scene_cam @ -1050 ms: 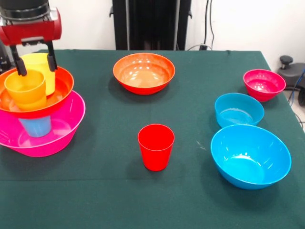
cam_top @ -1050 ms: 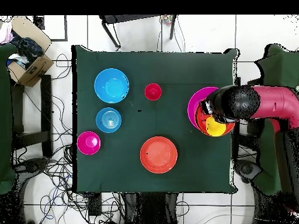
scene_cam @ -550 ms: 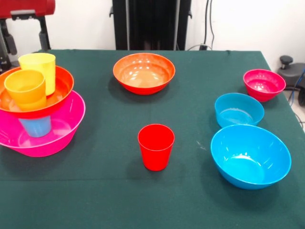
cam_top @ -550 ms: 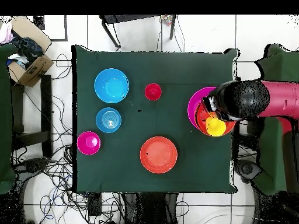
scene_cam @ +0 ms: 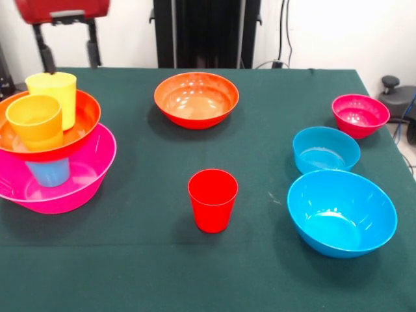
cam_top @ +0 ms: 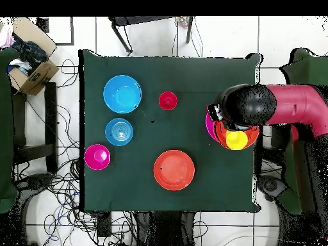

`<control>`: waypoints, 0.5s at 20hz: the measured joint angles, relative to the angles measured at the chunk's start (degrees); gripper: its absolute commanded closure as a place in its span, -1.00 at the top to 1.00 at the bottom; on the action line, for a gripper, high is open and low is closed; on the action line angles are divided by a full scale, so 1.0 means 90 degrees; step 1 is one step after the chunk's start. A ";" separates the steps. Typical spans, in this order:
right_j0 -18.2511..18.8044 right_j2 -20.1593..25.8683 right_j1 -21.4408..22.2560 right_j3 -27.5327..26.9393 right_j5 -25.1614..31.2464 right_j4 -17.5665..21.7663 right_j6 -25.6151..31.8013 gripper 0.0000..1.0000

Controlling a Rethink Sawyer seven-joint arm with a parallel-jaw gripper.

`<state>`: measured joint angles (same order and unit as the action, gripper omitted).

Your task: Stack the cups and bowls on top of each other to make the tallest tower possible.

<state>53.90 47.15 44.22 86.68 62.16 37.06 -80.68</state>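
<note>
Hanging empty with its fingers spread, the end effector [scene_cam: 67, 51] sits above the tower [scene_cam: 49, 149], toward its front side. That stack (pink bowl, blue cup, orange-red bowl carrying yellow and orange cups side by side) stands at the counter's [scene_cam: 260, 273] edge. Away from the tower, the red cup [scene_cam: 212, 199] waits upright, probably next.

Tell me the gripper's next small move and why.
Probably travel toward the red cup. The gripper hangs open and empty above the tower, where the yellow cup and orange cup already sit; the red cup stands alone on the table.
</note>
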 measured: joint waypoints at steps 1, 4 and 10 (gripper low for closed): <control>-0.0025 0.0000 0.0001 0.0041 -0.0028 -0.0016 0.0000 1.00; -0.0127 -0.0001 0.0001 0.0230 -0.0126 -0.0116 0.0000 1.00; -0.0276 -0.0001 0.0002 0.0539 -0.0264 -0.0190 0.0000 1.00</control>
<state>51.42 47.14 44.24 91.53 59.79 35.35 -80.68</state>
